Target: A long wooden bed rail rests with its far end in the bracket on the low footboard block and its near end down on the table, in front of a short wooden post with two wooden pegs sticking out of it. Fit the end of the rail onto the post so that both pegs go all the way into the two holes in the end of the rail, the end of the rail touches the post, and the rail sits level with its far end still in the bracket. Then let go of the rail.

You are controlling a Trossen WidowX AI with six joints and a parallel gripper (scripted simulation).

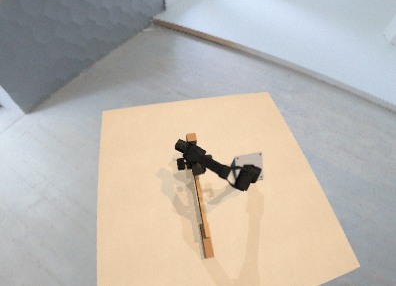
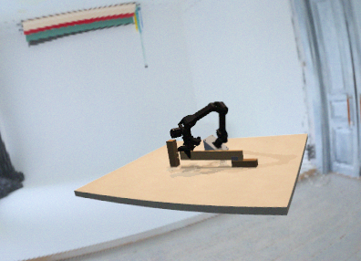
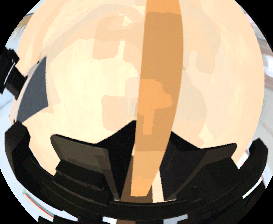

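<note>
Matt wooden rail (image 1: pixel 202 208) and post (image 2: pixel 172 153); smooth matt tan table (image 1: pixel 140 228).

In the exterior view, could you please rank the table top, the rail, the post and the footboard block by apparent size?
1. Table top, by far the largest.
2. Rail, long and thin.
3. Post and footboard block: similar in extent, one upright and one flat, so I won't rank them.

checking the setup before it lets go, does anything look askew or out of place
Nothing stands out. The end effector is shut on the bed rail near the post; the rail looks about level, its far end at the footboard block.
</note>
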